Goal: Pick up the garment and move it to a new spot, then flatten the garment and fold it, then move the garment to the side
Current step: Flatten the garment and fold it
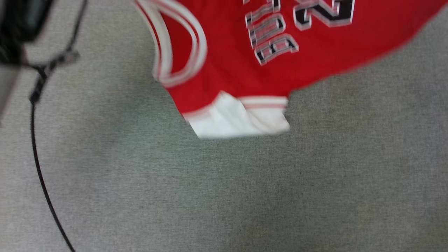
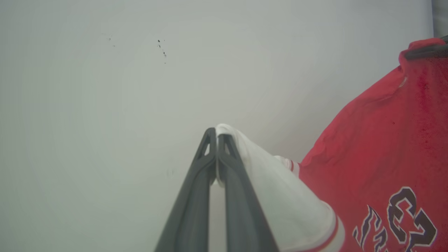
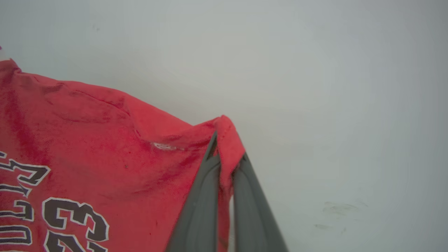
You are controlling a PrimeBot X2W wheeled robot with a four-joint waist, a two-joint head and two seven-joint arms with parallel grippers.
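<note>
Thin shiny red jersey garment [image 1: 329, 52], white short sleeve [image 2: 280, 196], red-white striped trim, black white-edged lettering, held stretched above grey cloth-like table top, left pincer [image 2: 216, 135] shut tight on sleeve, right pincer [image 3: 227, 150] pinching red edge

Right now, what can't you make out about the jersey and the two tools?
Head view: the garment is blurred, and its chest lettering is cut by the top edge, so it is unreadable.
Head view: the dark object in the top-left corner is cropped and blurred, so I cannot identify it.
Left wrist view: the left tool pinches the white sleeve; how much is caught is hidden.
Right wrist view: the right tool pinches red fabric; which edge is unclear.
</note>
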